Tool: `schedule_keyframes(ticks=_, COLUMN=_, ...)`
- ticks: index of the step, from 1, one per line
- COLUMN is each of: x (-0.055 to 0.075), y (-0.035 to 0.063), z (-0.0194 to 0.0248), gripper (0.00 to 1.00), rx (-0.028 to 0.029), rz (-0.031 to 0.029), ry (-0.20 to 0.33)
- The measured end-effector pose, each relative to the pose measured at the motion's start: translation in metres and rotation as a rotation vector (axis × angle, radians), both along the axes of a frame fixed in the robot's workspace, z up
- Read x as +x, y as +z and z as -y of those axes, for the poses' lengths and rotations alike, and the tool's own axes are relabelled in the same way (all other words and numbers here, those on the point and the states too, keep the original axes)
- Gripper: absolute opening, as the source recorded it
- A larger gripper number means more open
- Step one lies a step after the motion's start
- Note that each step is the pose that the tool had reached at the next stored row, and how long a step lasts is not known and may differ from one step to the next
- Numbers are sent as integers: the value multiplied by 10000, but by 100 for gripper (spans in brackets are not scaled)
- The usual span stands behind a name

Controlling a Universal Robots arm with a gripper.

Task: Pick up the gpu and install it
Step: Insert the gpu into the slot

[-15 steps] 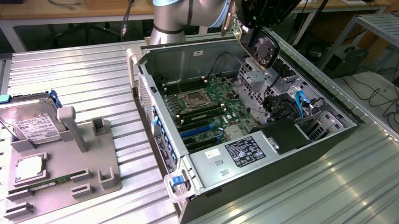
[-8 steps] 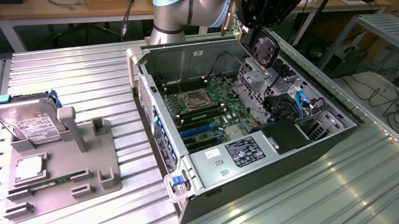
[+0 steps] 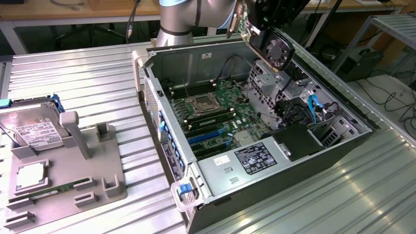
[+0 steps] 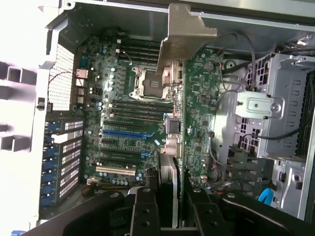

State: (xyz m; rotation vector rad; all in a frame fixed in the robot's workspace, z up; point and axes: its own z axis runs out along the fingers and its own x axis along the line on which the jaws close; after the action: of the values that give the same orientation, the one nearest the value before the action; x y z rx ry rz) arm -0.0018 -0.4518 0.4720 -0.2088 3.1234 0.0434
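The gpu (image 3: 273, 48) hangs in the air over the open computer case (image 3: 273, 195), above its upper rim and clear of the boards below. The gripper (image 4: 170, 206) pinches it, partly closed; in the wrist view we see its black fingers (image 4: 142, 211) pressed on either face of the card. In that view the card stands edge-on, its long axis running straight away from the gripper, with the silver bracket (image 4: 184, 34) at the far end. In the exterior view the card is tilted: the bracket end sits higher and toward the exterior view's left, and the round fan (image 3: 279, 50) faces outward. The case lies on its side on the ribbed metal desk (image 3: 78, 87) with its panel off. Inside it we see the green motherboard (image 3: 221, 112) with a bare processor socket (image 3: 201, 103), black memory modules just beside the socket, and blue slots (image 3: 208, 141) nearer the front. A grey power supply (image 3: 250, 161) with a dark label fills the near corner. At the exterior view's left, well apart from the case, a grey tray (image 3: 97, 170) holds a hard drive (image 3: 36, 129), a square silver chip (image 3: 29, 175) and a narrow green memory stick (image 3: 62, 187).
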Motion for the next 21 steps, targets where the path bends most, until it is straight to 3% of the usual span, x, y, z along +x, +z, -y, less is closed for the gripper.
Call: schedule_keyframes(ticks=21, x=-4, y=0, z=0, gripper=28, rx=0, rz=0, ry=2036)
